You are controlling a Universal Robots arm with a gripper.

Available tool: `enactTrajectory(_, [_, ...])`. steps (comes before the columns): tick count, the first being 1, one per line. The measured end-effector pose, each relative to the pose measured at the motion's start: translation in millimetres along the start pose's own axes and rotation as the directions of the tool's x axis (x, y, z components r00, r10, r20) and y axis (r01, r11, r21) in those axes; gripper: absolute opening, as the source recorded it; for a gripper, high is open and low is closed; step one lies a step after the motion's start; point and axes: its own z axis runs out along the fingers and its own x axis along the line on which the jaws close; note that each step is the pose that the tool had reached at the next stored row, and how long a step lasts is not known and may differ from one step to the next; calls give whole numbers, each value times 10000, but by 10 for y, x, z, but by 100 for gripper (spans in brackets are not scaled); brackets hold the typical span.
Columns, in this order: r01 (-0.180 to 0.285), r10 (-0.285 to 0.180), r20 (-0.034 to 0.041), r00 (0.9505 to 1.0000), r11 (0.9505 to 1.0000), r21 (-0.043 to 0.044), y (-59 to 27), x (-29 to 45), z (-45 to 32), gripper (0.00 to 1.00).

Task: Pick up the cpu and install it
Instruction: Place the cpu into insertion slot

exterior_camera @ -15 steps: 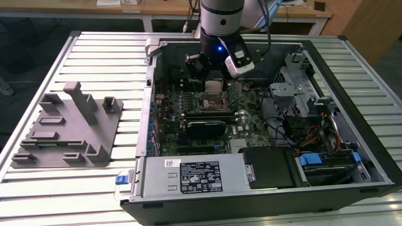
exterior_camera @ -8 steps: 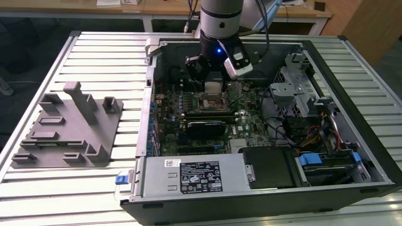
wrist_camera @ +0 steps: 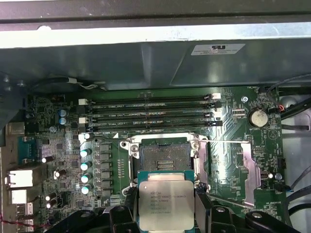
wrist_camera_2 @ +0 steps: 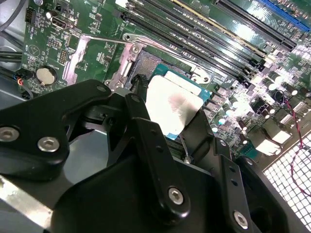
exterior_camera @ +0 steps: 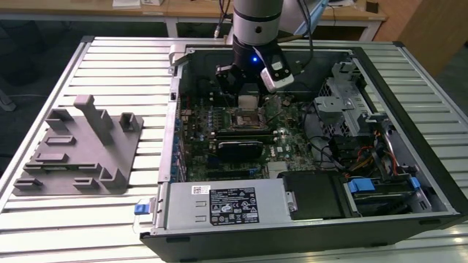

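Pincer: your gripper (exterior_camera: 249, 97) was pinching the cpu (wrist_camera: 166, 201), with a black finger (wrist_camera_2: 140, 92) on each of two sides.
Cpu: you held it in the air with its silvery top facing the arm. It was just over the green board, close to the socket but not in it.
Socket: the socket (wrist_camera: 165, 154) was open and you could see its dark middle.
Board: the motherboard (exterior_camera: 289, 139) lay flat inside the open computer case (exterior_camera: 409, 82).
Slots: long black memory slots (wrist_camera: 150, 111) ran in a row next to the socket.
Grey block: a grey plastic block (exterior_camera: 80, 148) with tall posts sat on the slatted table (exterior_camera: 117, 66), on the exterior view's left of the case, far from your gripper.
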Motion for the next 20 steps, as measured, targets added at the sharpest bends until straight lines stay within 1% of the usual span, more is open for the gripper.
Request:
enactTrajectory(8, [-10,10,0,10000,10000,1,0,0,1,55])
enactTrajectory(10, [-130,130,7,9999,9999,2,0,0,1,55])
enactTrajectory(13, [-470,470,24,9989,9989,11,0,0,1,55])
enactTrajectory(14, [-750,750,39,9972,9972,19,0,0,1,55])
enactTrajectory(17, [-1242,1241,66,9922,9923,30,0,0,1,55])
enactTrajectory(20, [-1737,1736,93,9848,9848,39,0,0,1,55])
